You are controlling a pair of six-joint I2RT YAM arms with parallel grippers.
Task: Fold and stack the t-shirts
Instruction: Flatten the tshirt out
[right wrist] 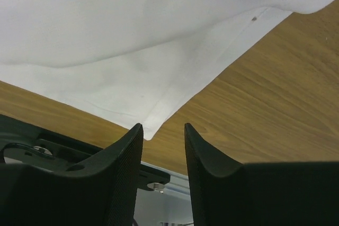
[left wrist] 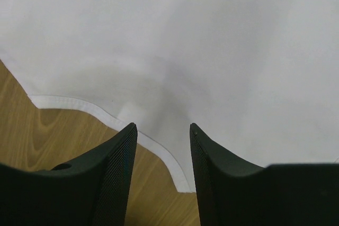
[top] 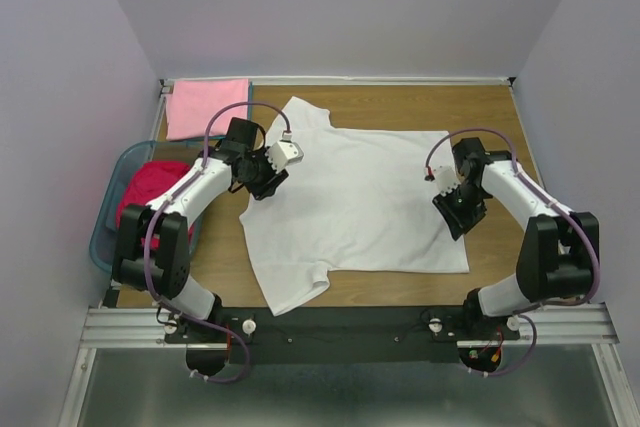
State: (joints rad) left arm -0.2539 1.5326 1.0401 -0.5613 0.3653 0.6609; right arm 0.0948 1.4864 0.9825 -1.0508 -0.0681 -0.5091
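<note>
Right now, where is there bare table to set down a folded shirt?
Best: the far-right strip of bare wood between the white t-shirt and the back wall. A thinner strip lies between its near edge and the black rail. Crowded: pink t-shirt in the far-left corner, left arm and basket on the left, right arm over the right edge.

Left arm (top: 190,192) folded at elbow, forearm stretched forward and inward. Left tool (top: 263,185) tipped down, sitting low. Its fingers (left wrist: 106,183) black, textured inner faces, clear gap between them, nothing pinched. Right arm (top: 535,202) mirrors it: elbow out to right, forearm angled inward. Right tool (top: 455,215) tipped down, low as well. Its fingers (right wrist: 108,181) apart too, gap slightly narrower, nothing clamped between. Two tools well apart, one on each side.
</note>
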